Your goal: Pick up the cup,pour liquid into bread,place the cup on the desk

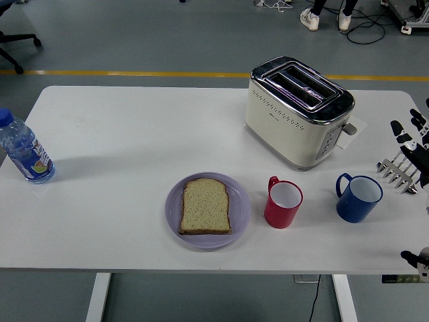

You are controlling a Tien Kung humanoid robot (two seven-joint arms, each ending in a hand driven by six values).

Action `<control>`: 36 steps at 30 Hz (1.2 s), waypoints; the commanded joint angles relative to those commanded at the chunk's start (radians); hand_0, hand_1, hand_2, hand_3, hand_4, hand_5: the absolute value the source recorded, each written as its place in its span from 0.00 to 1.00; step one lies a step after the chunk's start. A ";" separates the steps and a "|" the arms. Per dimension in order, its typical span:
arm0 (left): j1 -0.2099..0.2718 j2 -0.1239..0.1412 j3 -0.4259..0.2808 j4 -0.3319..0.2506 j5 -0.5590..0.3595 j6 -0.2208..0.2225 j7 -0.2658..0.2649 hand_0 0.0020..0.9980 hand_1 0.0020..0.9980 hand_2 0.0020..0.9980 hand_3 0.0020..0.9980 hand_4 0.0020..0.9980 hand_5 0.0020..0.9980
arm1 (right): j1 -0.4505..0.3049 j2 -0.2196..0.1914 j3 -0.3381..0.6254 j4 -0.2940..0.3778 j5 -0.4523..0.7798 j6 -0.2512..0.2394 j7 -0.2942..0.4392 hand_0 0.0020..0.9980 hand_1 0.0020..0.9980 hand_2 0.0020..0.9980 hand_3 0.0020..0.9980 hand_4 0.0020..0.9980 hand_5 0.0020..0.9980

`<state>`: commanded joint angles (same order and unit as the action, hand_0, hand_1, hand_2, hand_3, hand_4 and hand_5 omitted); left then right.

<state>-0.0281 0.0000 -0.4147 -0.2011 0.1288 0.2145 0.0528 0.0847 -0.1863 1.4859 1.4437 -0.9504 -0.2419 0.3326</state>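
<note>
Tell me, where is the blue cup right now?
The blue cup stands on the table's right side in the head view, just right of the red cup and in front of the toaster.

One view only, head cam: high on robot's side, looking fwd and down over the white table (134, 134), near edge at frame bottom, grey floor beyond far edge at top. Wide, not close: nearly whole tabletop in frame, the right hand (414, 144) cut by right edge.
</note>
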 joint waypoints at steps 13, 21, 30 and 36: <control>0.007 0.000 0.002 0.002 -0.001 0.000 -0.001 0.64 0.67 0.69 0.53 0.24 0.85 | -0.024 0.013 0.111 0.023 0.375 0.146 -0.159 0.78 0.70 0.75 0.74 0.71 0.38; 0.010 0.000 0.008 0.003 -0.001 0.000 0.000 0.64 0.67 0.69 0.53 0.24 0.85 | -0.033 0.025 0.156 0.000 0.419 0.088 -0.235 0.75 0.67 0.71 0.71 0.65 0.45; 0.014 0.000 0.012 0.004 -0.001 -0.001 0.001 0.64 0.67 0.69 0.53 0.24 0.85 | -0.040 0.031 0.194 -0.013 0.390 0.111 -0.320 0.75 0.68 0.70 0.70 0.65 0.46; 0.011 0.000 0.008 0.003 0.001 -0.001 0.000 0.64 0.67 0.69 0.52 0.24 0.84 | -0.043 0.035 0.205 -0.020 0.362 0.123 -0.377 0.73 0.66 0.70 0.68 0.64 0.47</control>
<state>-0.0176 0.0000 -0.4070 -0.1983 0.1295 0.2139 0.0532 0.0421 -0.1511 1.6906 1.4237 -0.5886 -0.1186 -0.0443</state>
